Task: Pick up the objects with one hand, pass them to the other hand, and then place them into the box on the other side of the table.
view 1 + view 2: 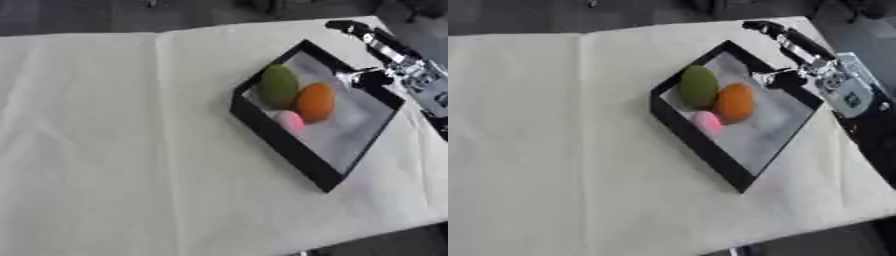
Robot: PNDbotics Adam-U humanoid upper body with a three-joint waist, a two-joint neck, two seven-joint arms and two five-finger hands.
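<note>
1. The box [289, 145], black-walled with a pale floor, lies askew on the right half of the table [131, 150], which is covered by a cream cloth
2. Three objects sit inside it, bunched toward its upper left corner: a green one [278, 86], an orange one [315, 102] touching it on the right, and a small pink one [290, 120] just below, against the near wall; they appear to have been set down close together where the arm's reach over the far rim ends
3. The right hand [785, 37] hangs above the box's upper right rim, its arm coming in from the right edge; its fingers look straight and stretched toward the far table edge, holding nothing, while a dark part lower on the hand points in over the box floor beside the orange one
4. That empty, relaxed pose above the box suits a hand that has let an object go inside, though this is a judgement
5. No object lies on the cloth outside the box, so the task looks finished or nearly so
6. The left hand shows in neither view
</note>
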